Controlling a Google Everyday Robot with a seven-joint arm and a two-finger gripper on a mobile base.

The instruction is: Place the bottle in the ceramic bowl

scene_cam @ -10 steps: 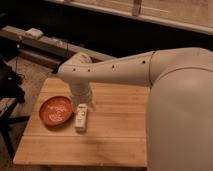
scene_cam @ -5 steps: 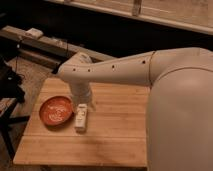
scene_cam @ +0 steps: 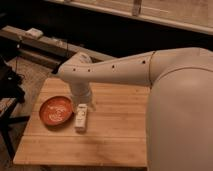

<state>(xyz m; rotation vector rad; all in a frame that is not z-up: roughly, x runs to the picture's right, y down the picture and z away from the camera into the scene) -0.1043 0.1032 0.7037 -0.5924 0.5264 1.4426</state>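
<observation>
The small whitish bottle point(scene_cam: 81, 118) lies on the wooden table point(scene_cam: 110, 135), just right of the orange-red ceramic bowl point(scene_cam: 56, 111) with pale markings inside. The bowl sits near the table's left side and holds nothing. My gripper point(scene_cam: 82, 106) hangs below the white arm's wrist, right above the bottle's far end, its fingers well above the bottle. The wrist hides most of the gripper.
My large white arm point(scene_cam: 150, 70) reaches from the right across the table's back half. A dark stand point(scene_cam: 10, 95) is left of the table. A low shelf with a pale object point(scene_cam: 34, 33) runs behind.
</observation>
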